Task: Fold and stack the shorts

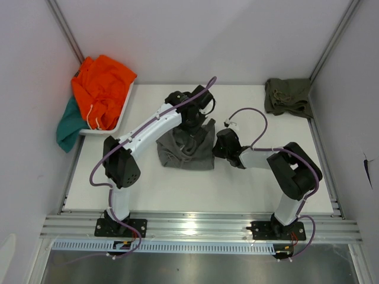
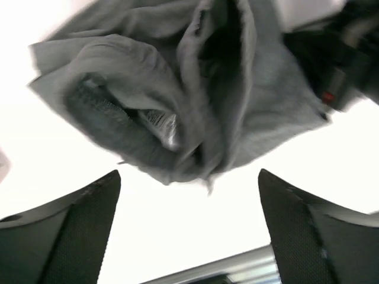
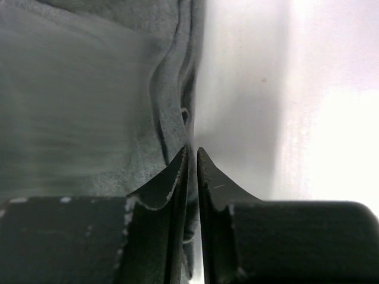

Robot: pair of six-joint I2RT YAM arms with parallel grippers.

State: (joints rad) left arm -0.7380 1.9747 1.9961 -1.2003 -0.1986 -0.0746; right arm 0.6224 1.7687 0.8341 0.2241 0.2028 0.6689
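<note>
At the upper left, an orange garment fills a white tray, and a teal garment hangs over the tray's left side. At centre the grey shorts lie bunched on the table, partly hidden under the left arm. The left gripper hangs over their far edge, jaws wide and holding nothing. The right gripper sits at the shorts' right hem, jaws a narrow slit; whether cloth is nipped cannot be told. The olive shorts lie folded in the upper right corner, well apart.
</note>
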